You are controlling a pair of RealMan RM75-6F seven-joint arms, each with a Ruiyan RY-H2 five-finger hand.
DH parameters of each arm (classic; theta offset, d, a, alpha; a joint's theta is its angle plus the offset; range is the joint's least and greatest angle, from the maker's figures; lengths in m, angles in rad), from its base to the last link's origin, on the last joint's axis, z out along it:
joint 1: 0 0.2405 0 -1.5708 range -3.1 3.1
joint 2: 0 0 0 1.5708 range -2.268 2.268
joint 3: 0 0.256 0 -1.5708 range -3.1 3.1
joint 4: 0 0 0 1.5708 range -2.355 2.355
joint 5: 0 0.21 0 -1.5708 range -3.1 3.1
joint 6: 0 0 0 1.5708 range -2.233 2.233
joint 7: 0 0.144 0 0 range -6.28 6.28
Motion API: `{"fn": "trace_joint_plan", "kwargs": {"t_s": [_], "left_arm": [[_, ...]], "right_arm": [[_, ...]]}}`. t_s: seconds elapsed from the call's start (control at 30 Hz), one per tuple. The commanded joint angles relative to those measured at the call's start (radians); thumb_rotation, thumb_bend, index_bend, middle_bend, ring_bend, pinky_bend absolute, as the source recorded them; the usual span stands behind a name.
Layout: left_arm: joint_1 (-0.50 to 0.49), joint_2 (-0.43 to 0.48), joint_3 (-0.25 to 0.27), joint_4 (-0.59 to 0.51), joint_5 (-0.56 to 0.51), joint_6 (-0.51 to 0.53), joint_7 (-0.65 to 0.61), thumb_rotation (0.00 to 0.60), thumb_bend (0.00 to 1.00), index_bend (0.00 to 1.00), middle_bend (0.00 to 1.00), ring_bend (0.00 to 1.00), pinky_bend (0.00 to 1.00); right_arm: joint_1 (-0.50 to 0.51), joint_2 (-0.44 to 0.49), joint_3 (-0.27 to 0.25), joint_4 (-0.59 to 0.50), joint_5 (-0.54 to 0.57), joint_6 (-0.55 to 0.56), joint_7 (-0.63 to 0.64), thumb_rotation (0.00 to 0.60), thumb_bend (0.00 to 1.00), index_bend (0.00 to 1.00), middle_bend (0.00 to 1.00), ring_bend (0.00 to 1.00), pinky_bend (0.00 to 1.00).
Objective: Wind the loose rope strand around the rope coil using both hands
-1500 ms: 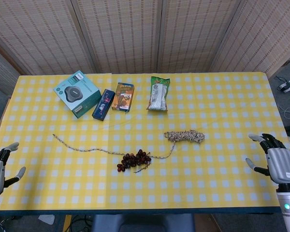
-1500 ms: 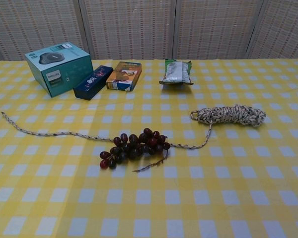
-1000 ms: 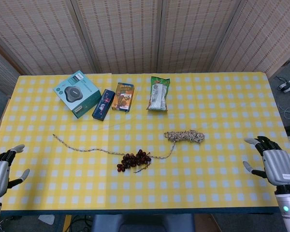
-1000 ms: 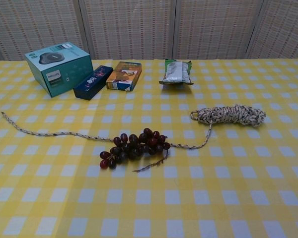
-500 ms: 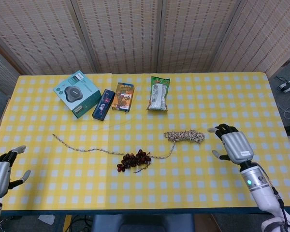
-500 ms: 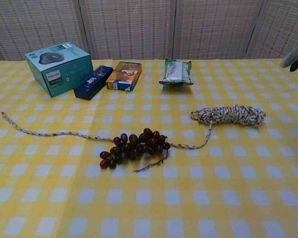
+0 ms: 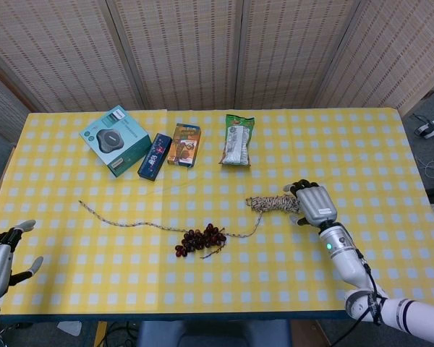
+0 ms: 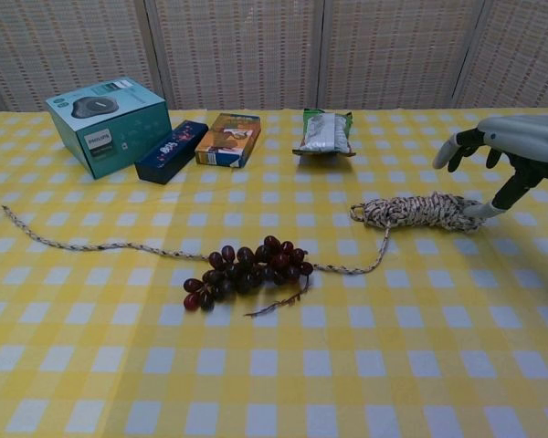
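- So far no winding shows: the rope coil (image 8: pixel 423 211) lies as a bundle on the worktop (image 8: pixel 365 365), right of centre, and the loose rope strand (image 8: pixel 100 245) trails from the coil's left end far out to the left, slack in loose curves.
- At the coil's right end is the right robot hand (image 8: pixel 507 151), fingers spread and curved over the bundle, one fingertip (image 8: pixel 482 210) down at or on the coil's end; I judge it has no grip yet.
- Well apart, the left robot hand (image 7: pixel 0 256) sits at the near left edge of the worktop, fingers apart, holding nothing, and a long way from the strand's free end.
- Left to do, by my reading: secure the coil, pick up the strand, and make every turn around the coil.
- Across the strand's middle sits a bunch of grapes (image 8: pixel 247 272), touching or lying on it; it may snag or get dragged when the strand is pulled.
- Further back stand a teal box (image 8: pixel 108 124), a dark blue box (image 8: pixel 172 151), an orange box (image 8: pixel 228 140) and a snack packet (image 8: pixel 325 132), clear of the rope.
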Motion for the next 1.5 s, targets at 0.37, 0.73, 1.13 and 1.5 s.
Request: {"fn": "trace_joint_plan", "kwargs": {"t_s": [0.37, 0.73, 1.13, 1.5], "left_arm": [[0.007, -0.006, 0.003, 0.013, -0.01, -0.002, -0.005, 0.6, 0.26, 0.26, 0.29, 0.34, 0.34], [0.006, -0.01, 0.003, 0.016, -0.011, -0.007, -0.003, 0.6, 0.26, 0.26, 0.29, 0.34, 0.34], [0.007, -0.015, 0.002, 0.025, -0.015, -0.009, -0.006, 0.6, 0.26, 0.26, 0.29, 0.34, 0.34], [0.0, -0.011, -0.002, 0.027, -0.012, -0.016, -0.009, 0.6, 0.26, 0.26, 0.29, 0.34, 0.34]], "right_arm": [[0.107, -0.127, 0.007, 0.167, 0.128, -0.084, -0.074, 0.6, 0.21, 0.26, 0.27, 0.16, 0.27], [0.14, -0.166, -0.011, 0.225, 0.17, -0.101, -0.105, 0.6, 0.22, 0.31, 0.28, 0.16, 0.27], [0.161, -0.192, -0.016, 0.246, 0.182, -0.099, -0.103, 0.6, 0.31, 0.46, 0.38, 0.21, 0.27], [0.152, -0.176, 0.002, 0.228, 0.134, -0.078, -0.021, 0.6, 0.48, 0.64, 0.55, 0.42, 0.53]]}}
